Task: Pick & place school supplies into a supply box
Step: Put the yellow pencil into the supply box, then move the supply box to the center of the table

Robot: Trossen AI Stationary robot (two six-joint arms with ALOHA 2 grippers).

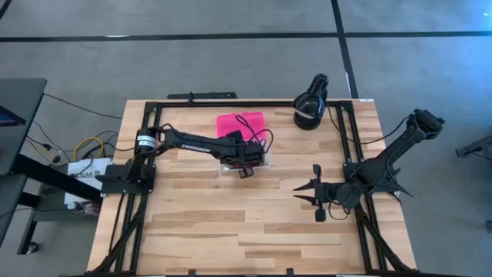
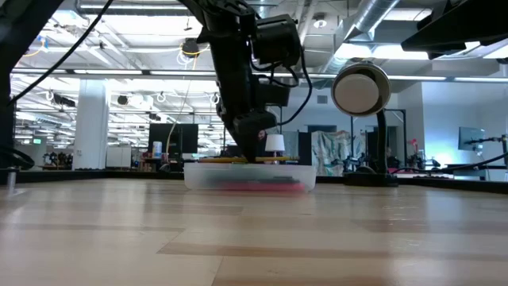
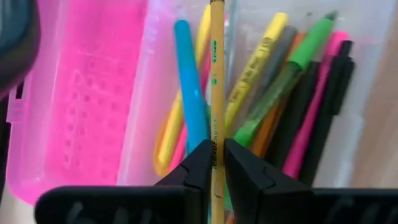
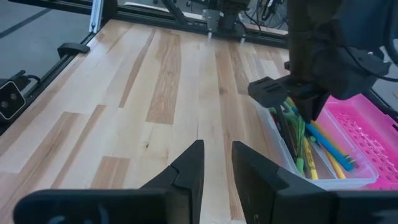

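The supply box has a clear base (image 2: 250, 176) holding several pens (image 3: 292, 68) in yellow, green, blue, pink and black. Its pink lid (image 1: 240, 123) lies open beside the base, on the far side. The lid also shows in the left wrist view (image 3: 81, 93). My left gripper (image 3: 216, 149) is over the base, shut on a yellow pencil (image 3: 216, 62). It also shows in the high view (image 1: 246, 169) and the low view (image 2: 258, 147). My right gripper (image 1: 296, 192) is open and empty over the table, right of the box. My left gripper pinches the yellow pencil's shaft (image 3: 216, 134) between its two fingertips, coming from above and pointing down, with the fingers across the pencil. The pencil reaches out past the fingers on both sides. The pencil lies level just over the base's rim (image 2: 238, 160); I cannot tell whether it touches the rim.
A black round lamp (image 1: 310, 104) stands at the far edge, right of the box. Bare wood lies between the box and my right gripper (image 4: 216, 155) and along the near half of the table (image 1: 231, 231).
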